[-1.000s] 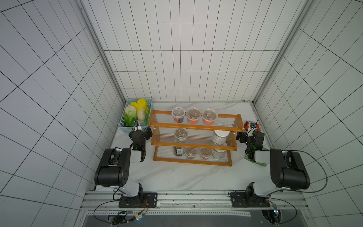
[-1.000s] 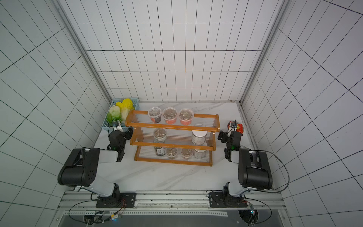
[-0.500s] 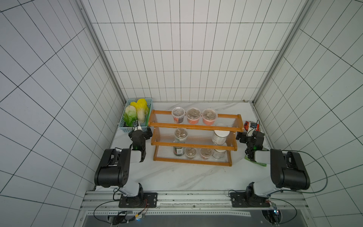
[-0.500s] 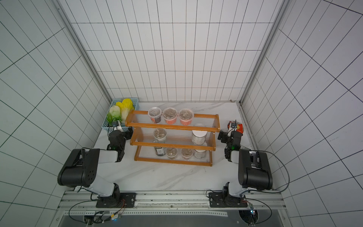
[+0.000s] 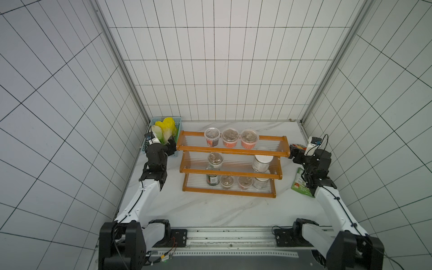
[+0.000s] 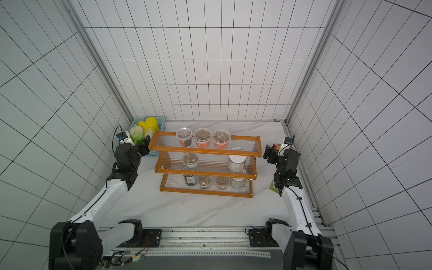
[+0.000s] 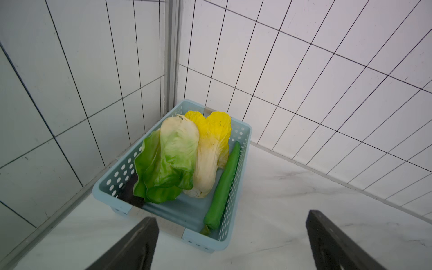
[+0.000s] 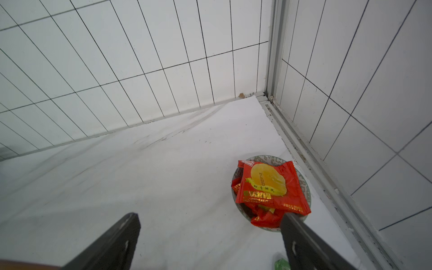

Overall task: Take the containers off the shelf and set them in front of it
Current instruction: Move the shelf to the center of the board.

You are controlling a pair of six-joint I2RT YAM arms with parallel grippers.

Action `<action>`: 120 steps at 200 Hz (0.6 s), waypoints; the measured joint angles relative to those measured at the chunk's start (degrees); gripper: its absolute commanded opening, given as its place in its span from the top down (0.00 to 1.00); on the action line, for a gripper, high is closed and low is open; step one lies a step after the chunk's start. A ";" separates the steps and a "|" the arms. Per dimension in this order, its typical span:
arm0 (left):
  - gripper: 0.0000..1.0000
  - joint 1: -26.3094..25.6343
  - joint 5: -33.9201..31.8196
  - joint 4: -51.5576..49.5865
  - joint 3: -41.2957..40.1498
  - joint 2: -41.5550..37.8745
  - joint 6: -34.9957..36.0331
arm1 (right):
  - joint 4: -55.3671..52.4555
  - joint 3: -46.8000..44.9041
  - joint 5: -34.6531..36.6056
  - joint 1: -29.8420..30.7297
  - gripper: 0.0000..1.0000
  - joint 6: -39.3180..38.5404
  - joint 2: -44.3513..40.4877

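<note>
Shelf [image 5: 230,149] stands mid-bench: three stepped tiers, orange-brown frame, clear slats. Every cup, jar and tin I can see sits on it.
- Top tier: three clear lidded cups [image 5: 231,137] in a close row, with brown contents and red and orange bases.
- Middle tier: one clear cup [image 5: 215,160] toward 9 o'clock and a white-lidded jar [image 5: 263,162] toward 3 o'clock, well apart.
- Bottom tier: a dark jar [image 5: 211,180] below the clear cup, then two small cups [image 5: 226,181], then a silver tin [image 5: 260,182].

Left pincer [image 7: 230,217] hangs at the shelf's 9 o'clock, near its end. Jaws are spread wide, with nothing between them. It faces the light-blue basket [image 7: 245,131] in the corner at 10 o'clock. The basket holds a green cabbage [image 7: 173,163], a yellow cabbage [image 7: 210,145] and a long green vegetable [image 7: 224,187].

Right pincer [image 8: 210,215] hangs at 3 o'clock, jaws spread and empty, over bare bench [image 8: 140,175]. Just past one finger sits a dish [image 8: 264,159] heaped with red snack packets [image 8: 268,184].

A green snack bag [image 5: 301,184] lies flat at 4 o'clock, partly under the right arm.
</note>
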 measured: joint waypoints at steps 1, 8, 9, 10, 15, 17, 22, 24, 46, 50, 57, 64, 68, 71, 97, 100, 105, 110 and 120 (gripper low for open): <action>0.02 -0.04 0.00 -0.28 -0.02 -0.11 -0.09 | -0.37 0.07 -0.13 0.00 0.03 0.07 -0.17; 0.02 -0.35 0.07 -2.95 -0.20 -1.73 -1.03 | -3.76 0.76 -0.79 0.00 0.02 0.50 -2.36; 0.02 -0.44 0.11 -3.41 -0.26 -2.05 -1.18 | -4.09 0.83 -0.90 0.00 0.02 0.50 -2.56; 0.02 -0.48 0.15 -3.63 -0.31 -2.27 -1.29 | -4.79 0.94 -1.09 0.00 0.02 0.59 -3.02; 0.02 -0.66 0.39 -4.98 -0.72 -3.67 -1.86 | -6.91 1.33 -1.51 0.02 0.02 0.87 -4.33; 0.02 -0.76 0.52 -5.62 -0.92 -4.37 -2.19 | -7.93 1.51 -1.73 0.02 0.02 0.98 -4.96; 0.02 -0.98 0.61 -6.84 -1.51 -5.95 -2.80 | -10.23 1.95 -2.19 0.02 0.02 1.11 -6.34; 0.02 -1.07 0.61 -7.37 -1.77 -6.71 -3.08 | -10.93 2.05 -2.32 0.02 0.02 1.16 -6.73; 0.02 -2.60 0.59 -12.41 -3.96 -13.40 -5.29 | -18.12 3.13 -3.06 1.11 0.02 1.38 -10.60; 0.02 -2.89 0.55 -13.29 -4.24 -14.27 -5.53 | -19.26 3.21 -3.34 1.53 0.02 1.40 -10.97; 0.02 -3.39 0.57 -15.15 -4.70 -16.15 -5.84 | -21.00 3.34 -4.11 2.19 0.03 1.38 -11.34; 0.02 -3.80 0.70 -16.90 -5.27 -18.10 -6.14 | -22.71 3.41 -5.07 2.71 0.03 1.25 -11.52; 0.02 -3.91 0.79 -17.90 -5.62 -19.23 -6.25 | -23.52 3.41 -5.49 2.99 0.03 1.16 -11.54; 0.02 -3.96 0.87 -18.64 -5.86 -20.09 -6.40 | -24.17 3.41 -5.90 3.17 0.03 1.03 -11.58; 0.02 -4.00 1.44 -23.26 -7.54 -26.25 -7.48 | -27.19 2.89 -8.26 5.07 0.04 -0.61 -13.75; 0.02 -4.00 1.53 -23.61 -7.54 -26.60 -7.56 | -27.17 2.73 -8.63 5.27 0.04 -0.81 -14.29; 0.02 -4.02 1.77 -24.13 -7.54 -27.08 -7.80 | -26.95 2.38 -9.38 5.60 0.04 -1.09 -15.21; 0.02 -4.07 2.01 -24.48 -7.52 -27.34 -7.91 | -26.29 1.92 -10.23 5.81 0.04 -1.29 -16.06; 0.04 -4.26 2.62 -25.51 -7.52 -27.36 -8.13 | -24.09 0.66 -11.93 5.92 0.06 -1.36 -17.14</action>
